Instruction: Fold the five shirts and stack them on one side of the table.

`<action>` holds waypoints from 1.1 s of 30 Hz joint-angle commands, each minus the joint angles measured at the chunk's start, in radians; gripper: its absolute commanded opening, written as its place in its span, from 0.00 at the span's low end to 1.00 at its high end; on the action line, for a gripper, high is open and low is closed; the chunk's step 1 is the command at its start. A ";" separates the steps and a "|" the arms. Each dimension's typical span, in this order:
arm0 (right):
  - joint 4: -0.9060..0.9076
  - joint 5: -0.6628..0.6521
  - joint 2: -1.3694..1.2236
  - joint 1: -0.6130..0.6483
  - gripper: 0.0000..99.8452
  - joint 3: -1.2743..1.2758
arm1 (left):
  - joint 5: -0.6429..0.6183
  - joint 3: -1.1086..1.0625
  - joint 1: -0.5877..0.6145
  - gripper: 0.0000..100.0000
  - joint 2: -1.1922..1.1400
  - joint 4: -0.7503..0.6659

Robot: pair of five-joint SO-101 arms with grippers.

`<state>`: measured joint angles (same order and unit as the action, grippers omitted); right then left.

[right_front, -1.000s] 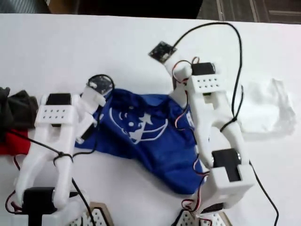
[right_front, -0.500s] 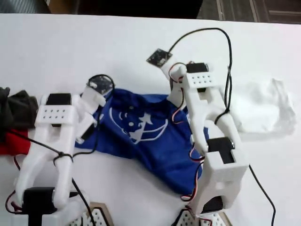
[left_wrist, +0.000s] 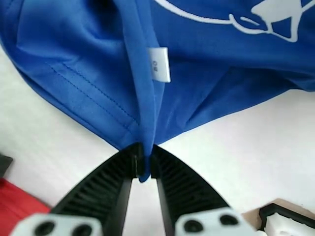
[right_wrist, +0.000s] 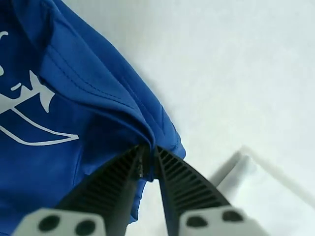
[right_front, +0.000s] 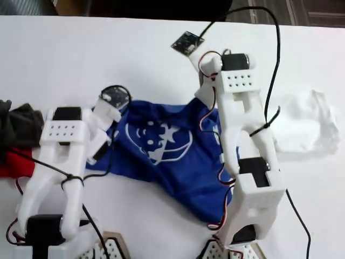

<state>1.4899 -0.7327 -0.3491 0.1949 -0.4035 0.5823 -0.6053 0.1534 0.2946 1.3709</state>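
A blue shirt (right_front: 172, 148) with a white print lies crumpled between the two arms in the high view. My left gripper (left_wrist: 143, 161) is shut on a fold at the blue shirt's (left_wrist: 206, 64) hem, near a white tag (left_wrist: 159, 64). My right gripper (right_wrist: 148, 160) is shut on a hem fold of the blue shirt (right_wrist: 54, 123) at its far right corner. In the high view the left gripper (right_front: 102, 137) sits at the shirt's left edge and the right gripper (right_front: 202, 100) at its upper right. A white shirt (right_front: 304, 127) lies at the right.
Dark and red shirts (right_front: 16, 137) are piled at the table's left edge. The white table (right_front: 108, 54) stretches open toward the far side. Cables loop off the right arm (right_front: 248, 145). Arm bases stand at the near edge.
The right arm has pulled its corner of the blue shirt up and away toward the far side, stretching the cloth a little. The left arm has kept still.
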 commanded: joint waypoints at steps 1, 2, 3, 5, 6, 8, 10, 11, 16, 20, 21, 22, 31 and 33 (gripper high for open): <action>0.022 0.011 0.024 0.005 0.02 -0.074 | 0.006 0.010 -0.005 0.03 0.040 0.005; 0.038 0.009 0.045 0.005 0.02 -0.094 | 0.006 0.016 -0.005 0.03 0.048 0.005; 0.051 0.006 0.073 0.005 0.02 -0.120 | 0.000 0.035 -0.005 0.03 0.048 0.005; 0.084 0.005 0.148 0.004 0.02 -0.183 | -0.002 0.102 -0.002 0.03 0.049 0.021; 0.093 0.005 0.188 0.002 0.02 -0.209 | -0.002 0.148 -0.002 0.03 0.049 0.040; 0.094 0.005 0.266 0.001 0.02 -0.242 | -0.003 0.259 -0.008 0.03 0.049 0.098; 0.088 0.003 0.332 0.002 0.02 -0.262 | -0.003 0.384 -0.011 0.03 0.049 0.164; 0.077 0.003 0.361 0.004 0.02 -0.264 | 0.000 0.452 -0.011 0.03 0.049 0.199; 0.028 0.003 0.489 -0.002 0.02 -0.267 | 0.006 0.743 -0.005 0.03 0.049 0.368; 0.031 0.003 0.625 -0.001 0.02 -0.267 | 0.003 0.903 0.012 0.03 0.055 0.414; 0.031 0.000 0.665 -0.001 0.02 -0.267 | 0.003 0.928 0.031 0.03 0.068 0.414; 0.031 -0.014 0.705 0.002 0.02 -0.267 | 0.005 0.947 0.044 0.03 0.084 0.414; 0.022 -0.052 0.964 0.002 0.02 -0.267 | 0.006 0.954 0.083 0.03 0.359 0.414; 0.001 -0.052 1.001 0.002 0.02 -0.267 | 0.006 0.952 0.084 0.03 0.427 0.413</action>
<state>1.5328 -0.7756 0.5900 0.1964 -0.6414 0.5823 0.3307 0.2286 0.6214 1.7699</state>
